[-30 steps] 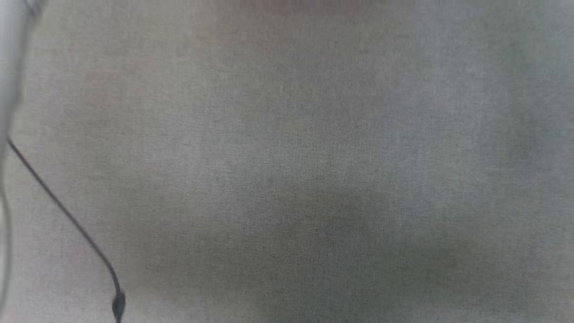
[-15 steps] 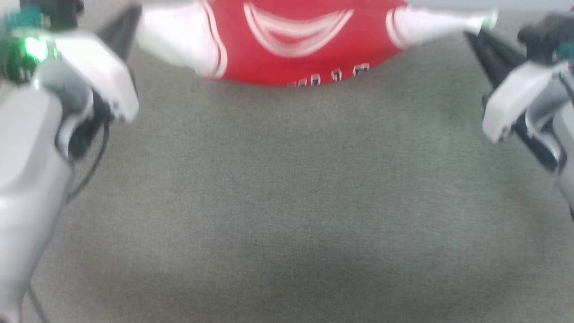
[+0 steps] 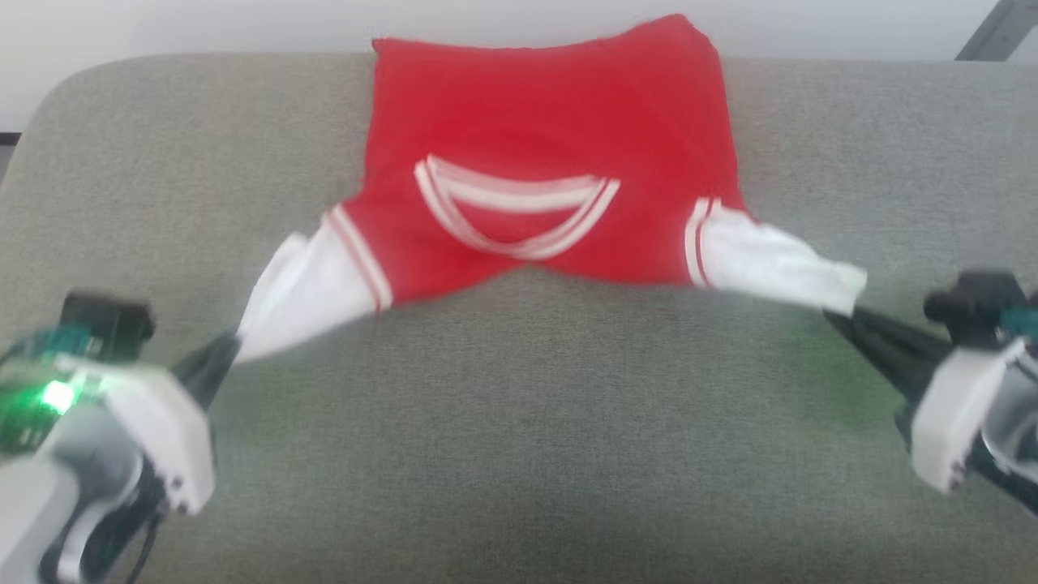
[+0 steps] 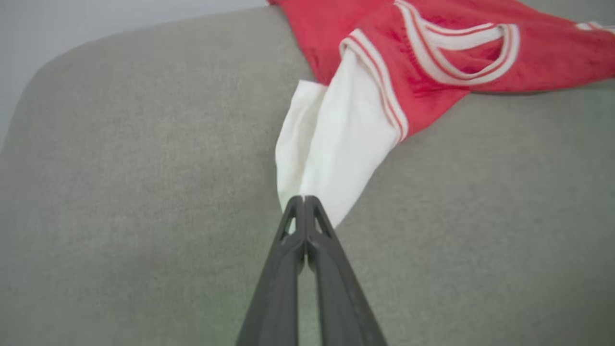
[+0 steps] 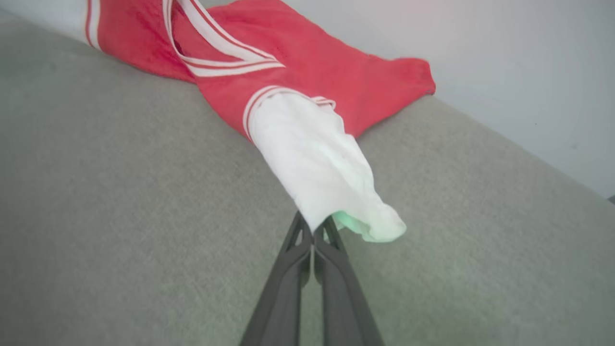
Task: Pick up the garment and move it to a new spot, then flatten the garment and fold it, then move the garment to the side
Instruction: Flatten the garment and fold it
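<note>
**A:** Where is the garment (image 3: 551, 122) lying?

**B:** It is lying on the grey cushion (image 3: 519, 454). Its far hem is reaching the cushion's back edge by the pale wall (image 3: 203, 24), and its striped collar (image 3: 515, 207) is facing up.

**A:** And the grippers?

**B:** The left gripper (image 3: 233, 345) is pinching the tip of the left-side sleeve (image 3: 304, 284), fingers pressed together. The right gripper (image 3: 831, 316) is doing the same on the right-side sleeve (image 3: 770, 259) — both sleeves are stretching outward.

**A:** What is differing from half a second ago?

**B:** The whole head view is sitting differently — the grippers have drawn the garment down and back towards the robot, so it is showing whole instead of being cut by the top edge.
</note>
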### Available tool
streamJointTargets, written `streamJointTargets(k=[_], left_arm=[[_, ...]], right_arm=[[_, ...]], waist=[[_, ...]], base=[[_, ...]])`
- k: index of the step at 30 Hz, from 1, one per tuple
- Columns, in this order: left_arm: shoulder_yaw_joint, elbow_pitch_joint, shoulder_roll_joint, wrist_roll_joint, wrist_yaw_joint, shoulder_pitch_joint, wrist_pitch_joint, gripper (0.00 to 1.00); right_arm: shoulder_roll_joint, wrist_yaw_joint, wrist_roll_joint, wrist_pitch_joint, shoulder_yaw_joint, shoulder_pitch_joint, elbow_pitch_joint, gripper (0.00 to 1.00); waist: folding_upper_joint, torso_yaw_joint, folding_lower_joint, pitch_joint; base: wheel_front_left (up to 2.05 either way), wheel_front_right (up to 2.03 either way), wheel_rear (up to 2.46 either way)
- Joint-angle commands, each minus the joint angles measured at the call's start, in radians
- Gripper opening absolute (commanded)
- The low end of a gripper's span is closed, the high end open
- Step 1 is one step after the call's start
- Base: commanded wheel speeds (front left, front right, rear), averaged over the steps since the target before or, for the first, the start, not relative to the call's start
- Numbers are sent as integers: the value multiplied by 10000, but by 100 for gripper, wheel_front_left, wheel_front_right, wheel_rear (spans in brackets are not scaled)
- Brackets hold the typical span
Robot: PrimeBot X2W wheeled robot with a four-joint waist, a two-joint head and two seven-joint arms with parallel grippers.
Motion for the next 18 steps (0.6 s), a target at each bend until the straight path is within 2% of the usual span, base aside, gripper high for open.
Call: streamJointTargets(k=[1, 4, 8, 13, 18], left_arm=[[99, -183, 176, -83, 249, 389, 6, 0], [217, -588, 599, -164, 867, 1277, -36, 0], [133, -881, 903, -182, 1346, 2194, -44, 0], [74, -905, 743, -483, 1849, 3049, -92, 0], [43, -846, 535, -642, 1985, 3485, -322, 0]], right_arm=[[-259, -17, 10, -75, 65, 259, -199, 0], [-722, -17, 132, -36, 202, 776, -474, 0], [-1222, -17, 295, 91, 390, 1300, -637, 0], [-1600, -17, 570, 356, 842, 1837, -827, 0], [-1725, -17, 1002, 553, 1034, 2146, -754, 0]], waist=[[0, -45, 0, -3], [0, -117, 0, -4], [0, -138, 0, 38], [0, -151, 0, 138], [0, -119, 0, 220]], base=[[0, 0, 0], [0, 0, 0], [0, 0, 0], [0, 0, 0], [0, 0, 0]])
